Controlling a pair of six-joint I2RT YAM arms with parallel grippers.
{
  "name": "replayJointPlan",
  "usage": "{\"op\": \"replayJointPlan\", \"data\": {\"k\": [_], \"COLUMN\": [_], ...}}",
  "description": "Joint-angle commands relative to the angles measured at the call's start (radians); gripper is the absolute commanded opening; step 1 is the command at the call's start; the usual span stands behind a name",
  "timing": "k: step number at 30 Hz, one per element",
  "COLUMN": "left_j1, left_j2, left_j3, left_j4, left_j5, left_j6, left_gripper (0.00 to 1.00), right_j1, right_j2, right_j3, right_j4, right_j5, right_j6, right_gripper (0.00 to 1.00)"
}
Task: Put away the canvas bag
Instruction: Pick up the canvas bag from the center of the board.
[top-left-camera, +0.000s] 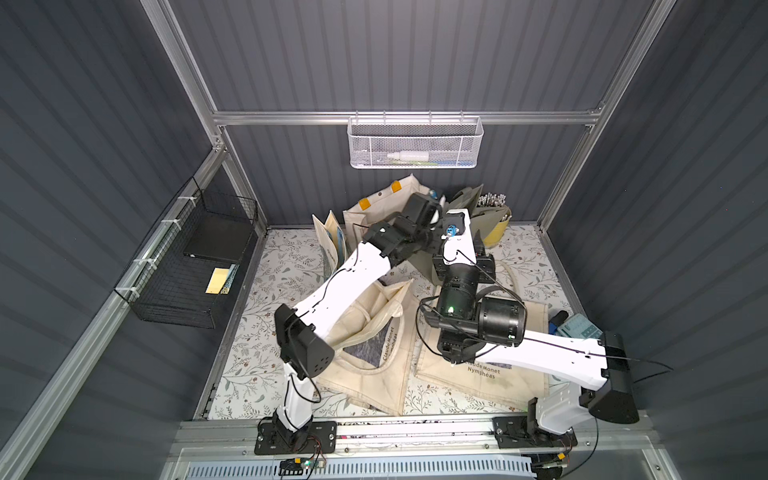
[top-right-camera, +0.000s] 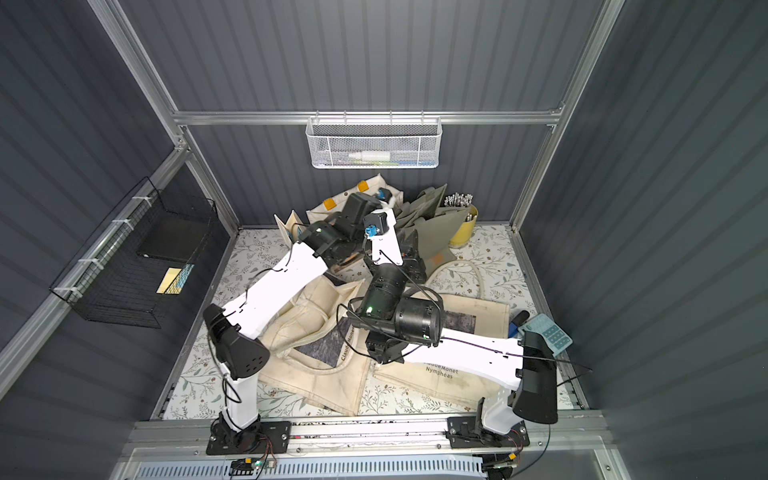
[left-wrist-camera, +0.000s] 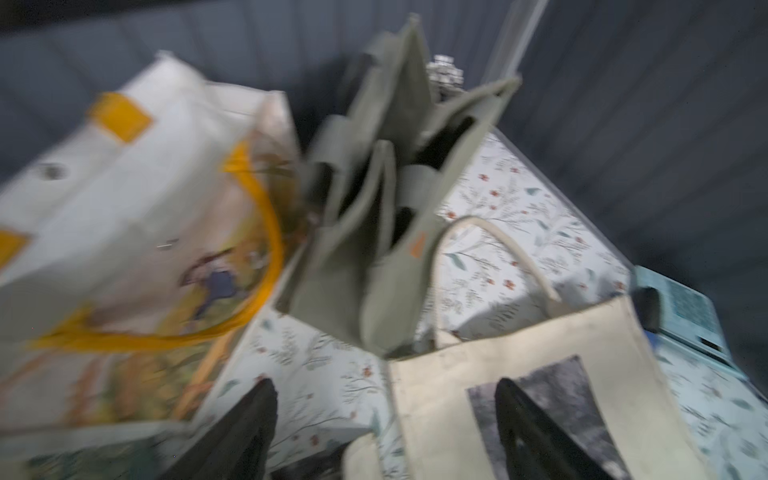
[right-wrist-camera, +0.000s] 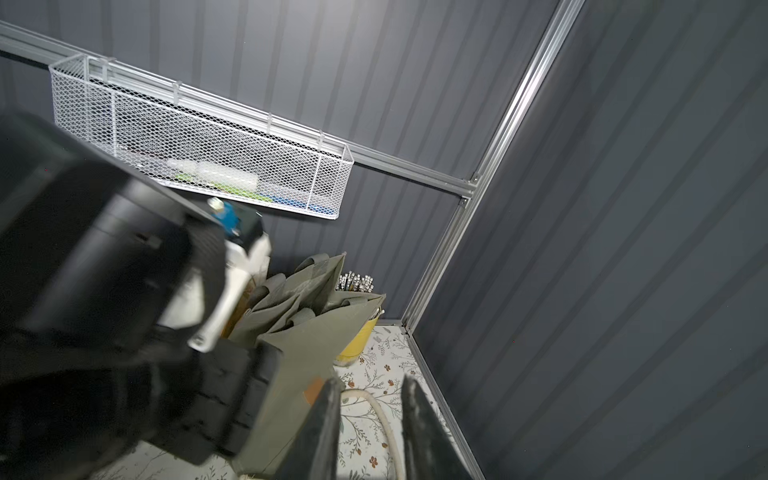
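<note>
Nearby, olive bag (right-wrist-camera: 307, 332) against yellow pot (right-wrist-camera: 357, 338), cream tote (top-left-camera: 498, 390) flat, left gripper (left-wrist-camera: 385, 384) and right gripper (right-wrist-camera: 372, 380) parted, empty.

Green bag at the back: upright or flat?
Upright, mouth open: the green bag stands tall beside the yellow bucket, its panels splayed apart.

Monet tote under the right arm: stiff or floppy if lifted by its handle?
Likely floppy: the tote lies flat on the floor, its handle curling loosely. Probably light, since it looks empty; expect sagging.
</note>
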Motion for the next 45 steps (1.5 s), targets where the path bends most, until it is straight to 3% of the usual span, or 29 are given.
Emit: {"op": "replayJointPlan", "data": {"k": [1,7,12,16,18,24,28,33,39,43,45], "left_j1": [0.084,0.196,0.207,0.210,0.210,0.210,0.210,0.210,0.209,0.209,0.209], "left_j2": [-0.128,-0.383,-0.517,-0.620,-0.642,-0.586,-0.626,-0.635,-0.586,-0.601,-0.601], "left_j3": [-0.085,-0.394,-0.566,-0.708,-0.749,-0.742,-0.656,-0.570,-0.647,-0.699,-0.698], "left_j4": [-0.084,-0.072,-0.218,-0.260,-0.279,-0.373,-0.360,-0.375,-0.416,-0.414,-0.419], "left_j5": [-0.164,-0.139,-0.103,0.033,0.037,0.121,0.067,0.242,0.405,0.379,0.407], "left_j6": [0.030,0.101,0.150,0.176,0.186,0.225,0.212,0.246,0.279,0.274,0.274], "left_gripper": [0.84,0.84,0.83,0.82,0.82,0.81,0.81,0.82,0.83,0.85,0.99], "right_j1": [0.000,-0.009,-0.019,-0.025,-0.021,0.001,0.009,0.017,0.040,0.059,0.070], "right_j2": [0.058,0.164,0.222,0.259,0.268,0.294,0.305,0.302,0.305,0.309,0.313], "right_j3": [0.063,0.160,0.222,0.275,0.284,0.311,0.321,0.292,0.282,0.287,0.287], "right_j4": [0.214,0.208,0.203,0.196,0.192,0.186,0.183,0.189,0.195,0.197,0.198], "right_j5": [0.197,0.198,0.199,0.199,0.201,0.200,0.201,0.201,0.201,0.201,0.201], "right_j6": [-0.255,-0.327,-0.318,-0.310,-0.301,-0.281,-0.283,-0.280,-0.269,-0.255,-0.244], "right_gripper": [0.27,0.26,0.25,0.28,0.28,0.32,0.33,0.36,0.36,0.37,0.37]}}
